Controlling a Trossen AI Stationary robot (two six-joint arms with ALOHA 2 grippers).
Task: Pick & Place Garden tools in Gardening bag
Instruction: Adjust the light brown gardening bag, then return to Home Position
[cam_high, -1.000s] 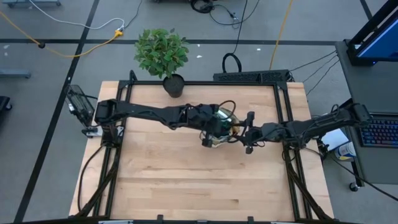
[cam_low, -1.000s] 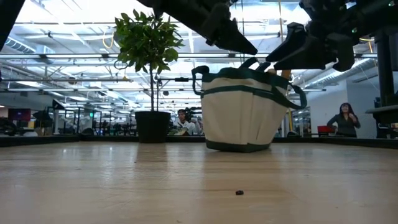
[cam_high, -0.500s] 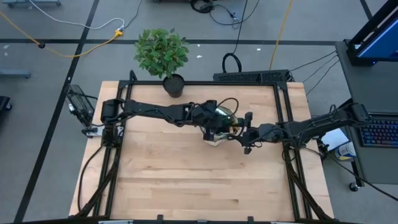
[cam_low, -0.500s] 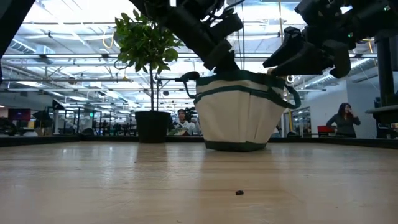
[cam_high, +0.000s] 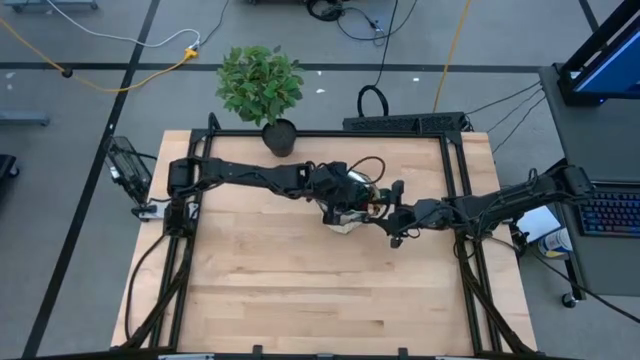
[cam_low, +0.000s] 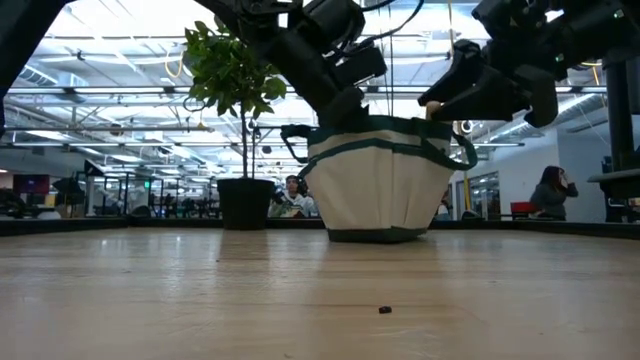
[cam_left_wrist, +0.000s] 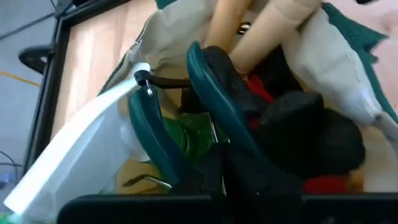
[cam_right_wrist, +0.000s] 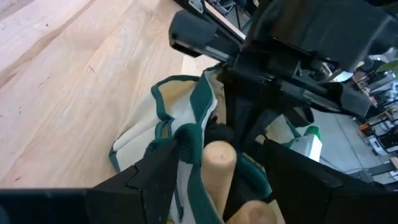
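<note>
Bag stands upright on the counter, just right of the potted plant in the low view, nearer the plant end than the front edge. Tools already inside: wooden handles, red-black gloves, something green.

Left hand reaches down into the bag mouth; fingers nearly shut. Right hand sits at the bag's rim on the side away from the plant, fingers spread wide either side of a wooden handle, not gripping it.

To do well: keep the rim held open, push tools straight down, don't tip the bag or snag the loop handles.

Only the wrist views show the contents; the low view shows the bag sitting flat; the high view hides the bag under the arms.
</note>
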